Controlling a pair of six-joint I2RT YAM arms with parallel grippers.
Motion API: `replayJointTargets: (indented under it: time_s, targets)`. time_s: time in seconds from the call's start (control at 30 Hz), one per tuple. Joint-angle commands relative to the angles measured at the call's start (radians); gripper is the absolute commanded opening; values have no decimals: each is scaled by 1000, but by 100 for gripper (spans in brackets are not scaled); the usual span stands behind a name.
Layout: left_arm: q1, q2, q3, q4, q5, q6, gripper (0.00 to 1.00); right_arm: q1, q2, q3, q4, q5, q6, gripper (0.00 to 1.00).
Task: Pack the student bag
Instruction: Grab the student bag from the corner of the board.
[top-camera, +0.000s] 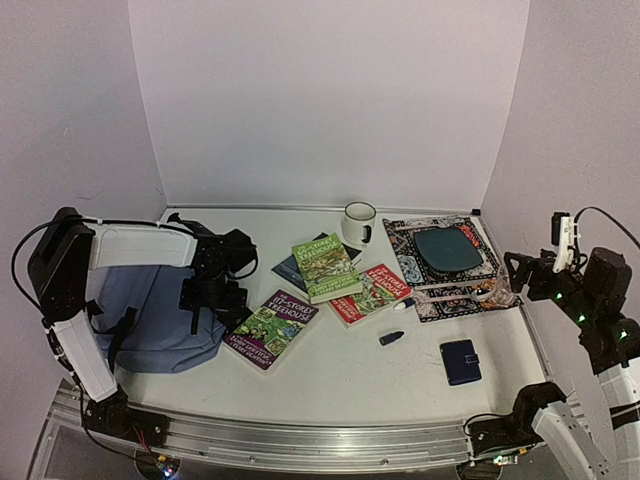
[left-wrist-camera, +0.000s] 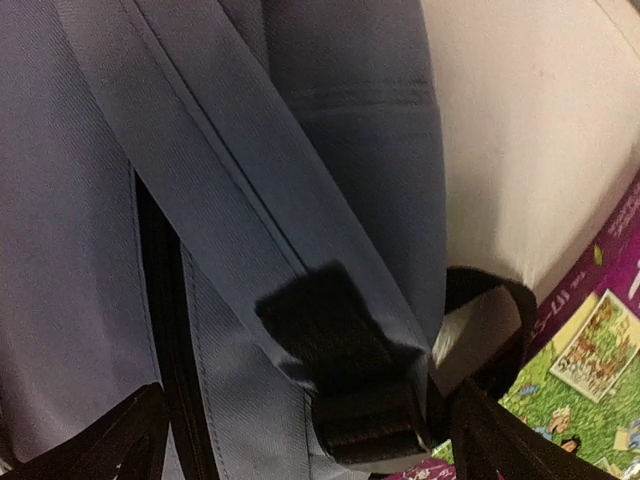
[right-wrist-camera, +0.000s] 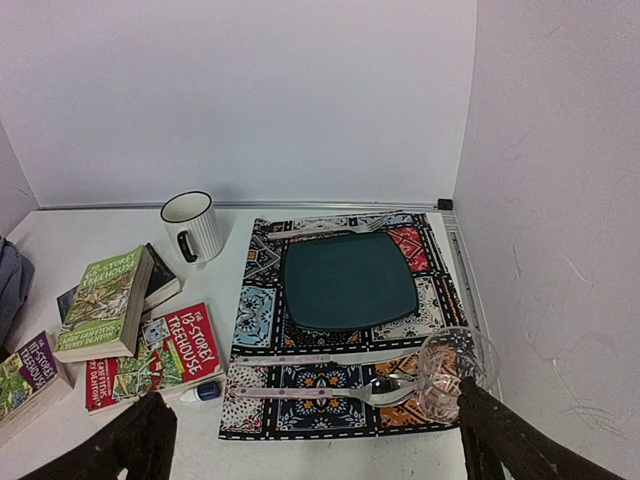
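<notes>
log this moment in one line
left gripper open over bag | right gripper open, empty | books, mug, wallet on table

legible text: three book covers.
red book (right-wrist-camera: 150, 355): "the 13-storey treehouse". purple book (left-wrist-camera: 585, 350): "117-st", cut off in the left wrist view; "storey treehouse" from overhead. green book (right-wrist-camera: 105, 303): "storey treehouse", number unclear.

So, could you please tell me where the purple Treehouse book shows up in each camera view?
Top external: purple book, centre-left.
Left wrist: bottom-right corner.
Right wrist: bottom-left corner.
Shared landmark: the student bag, just beside it in each.
</notes>
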Motion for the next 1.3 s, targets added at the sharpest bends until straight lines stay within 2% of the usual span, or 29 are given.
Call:
replayJointTargets:
  time_s: [0.0,0.2,0.57,0.67,0.97,1.0,1.2,1.27]
  targets:
    - [-72,-16,42,-168,-73,-69,99,5,11,13,27,-8,-5,98]
    - [-168,-18,-26,-205,-52,-132,99,5,28,14,26,-8,-11,98]
    - [-171,91,-60,-238,-179,-177,98,5,35,13,27,-18,-15,98]
    - [-171,114,-64,-239,-194,-179,89,5,32,13,27,-16,-16,98]
    - [-171,96,-65,-252,-205,-187,53,5,29,13,26,-14,-15,98]
    - [-171,90,-63,-253,-205,-188,48,5,29,13,26,-15,-15,98]
    - [-171,63,-55,-269,-230,-196,2,5,28,14,26,-16,-16,98]
    - [-171,43,-30,-290,-239,-200,0,5,26,15,26,-18,-16,98]
